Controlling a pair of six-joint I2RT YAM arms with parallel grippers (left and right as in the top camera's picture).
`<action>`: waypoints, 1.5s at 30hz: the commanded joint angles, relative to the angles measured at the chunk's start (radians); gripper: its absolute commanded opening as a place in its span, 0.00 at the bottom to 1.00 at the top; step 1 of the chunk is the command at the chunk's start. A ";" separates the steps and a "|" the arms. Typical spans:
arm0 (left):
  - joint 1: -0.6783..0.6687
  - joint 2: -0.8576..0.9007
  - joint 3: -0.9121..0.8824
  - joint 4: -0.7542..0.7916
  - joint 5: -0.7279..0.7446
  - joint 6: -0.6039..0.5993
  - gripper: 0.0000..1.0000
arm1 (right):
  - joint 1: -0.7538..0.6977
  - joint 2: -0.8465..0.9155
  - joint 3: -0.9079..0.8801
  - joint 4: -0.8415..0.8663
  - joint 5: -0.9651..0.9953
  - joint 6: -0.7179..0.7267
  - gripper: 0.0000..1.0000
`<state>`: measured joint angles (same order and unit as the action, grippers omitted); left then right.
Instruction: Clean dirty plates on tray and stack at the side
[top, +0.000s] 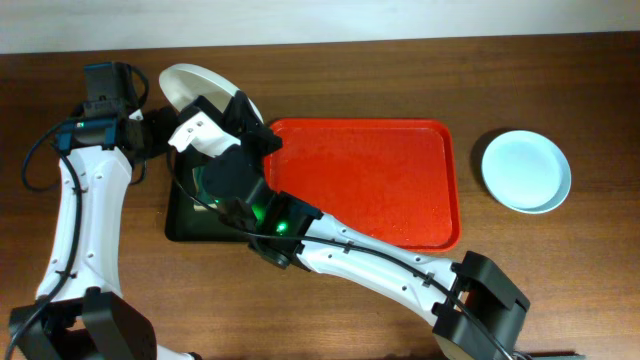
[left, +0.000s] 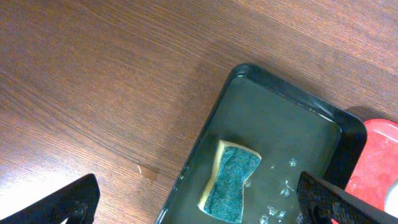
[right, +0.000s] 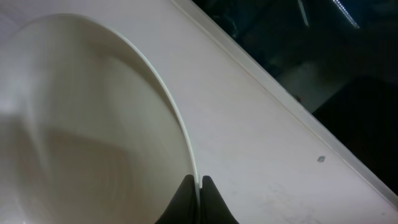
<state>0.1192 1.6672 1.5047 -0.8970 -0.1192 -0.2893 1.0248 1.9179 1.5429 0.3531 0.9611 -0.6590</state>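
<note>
My right gripper (right: 198, 190) is shut on the rim of a white plate (top: 192, 82), which is held tilted over the far end of a black tray (top: 180, 228). In the right wrist view the plate (right: 93, 124) fills the left half, its edge pinched between the two fingertips. The left gripper (left: 202, 210) is open, its fingers (left: 69, 202) spread wide above the black tray (left: 283, 93) of water. A yellow and green sponge (left: 229, 182) lies in that water between them. The red tray (top: 372, 180) lies bare at the centre. A pale mint-blue plate (top: 525, 170) rests on the table at the right.
The right arm (top: 350, 250) reaches across the table in front of the red tray. A small drop of water (left: 149, 171) sits on the wood beside the black tray. Bare wooden table (left: 93, 74) stretches to the left of it.
</note>
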 joint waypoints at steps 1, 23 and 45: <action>0.002 0.004 0.003 -0.002 0.007 -0.013 0.99 | 0.004 0.002 0.031 0.010 0.021 0.005 0.04; 0.002 0.004 0.003 -0.002 0.007 -0.013 0.99 | -0.002 0.002 0.031 -0.059 0.020 0.085 0.04; 0.002 0.004 0.003 -0.002 0.007 -0.013 0.99 | -0.369 0.002 0.031 -0.844 -0.914 1.114 0.04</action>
<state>0.1192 1.6672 1.5047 -0.8974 -0.1154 -0.2893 0.6933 1.9182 1.5616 -0.4480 0.2668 0.4007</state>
